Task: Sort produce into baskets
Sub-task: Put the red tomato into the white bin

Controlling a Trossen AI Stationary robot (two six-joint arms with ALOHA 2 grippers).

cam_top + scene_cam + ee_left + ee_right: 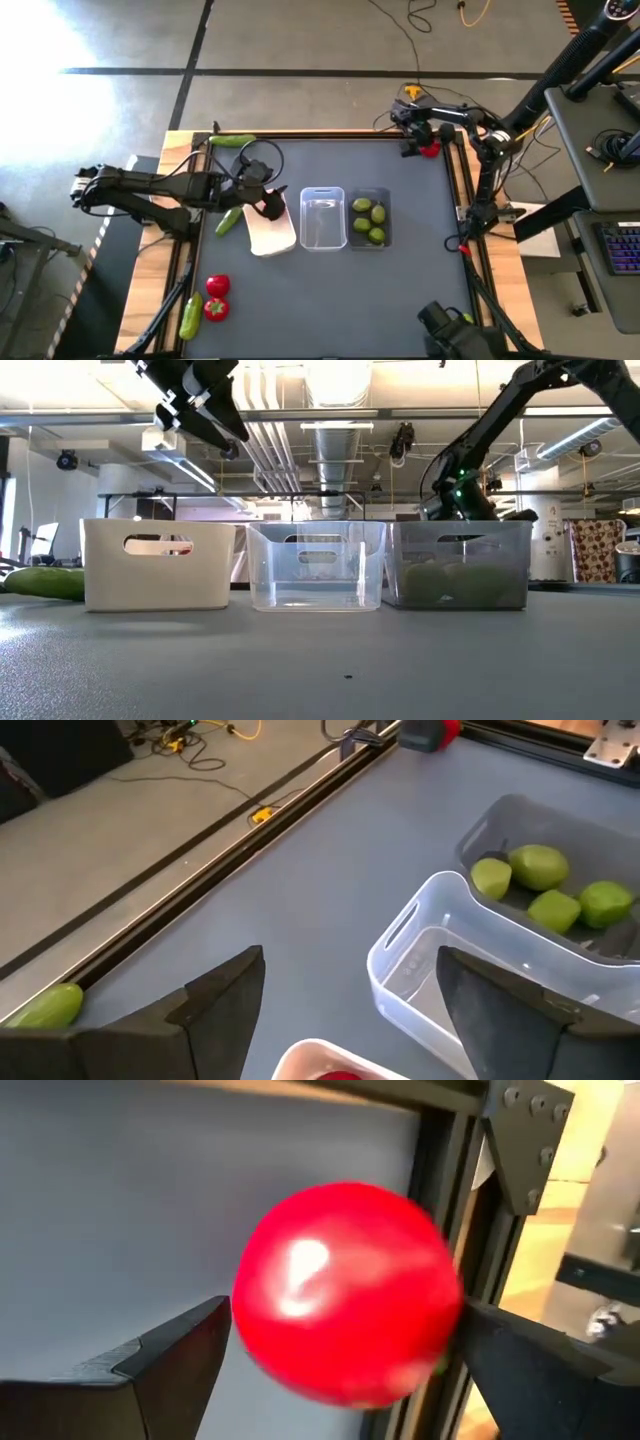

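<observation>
A red tomato [345, 1292] is sitting at the desk's [330, 290] far right corner between the spread fingers of the right end effector [425, 138], ungripped. The left end effector [268, 203], open and empty, is hanging above the white basket [270, 235], beside the clear basket [322, 218] and the grey basket [368, 219] holding limes [368, 219].

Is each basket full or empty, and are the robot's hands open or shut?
White basket: has a red tomato in it.
Clear basket: empty.
Dark basket: holds limes.
Left gripper: open, empty, over the white basket.
Right gripper: open around a corner tomato, not squeezing it.
</observation>
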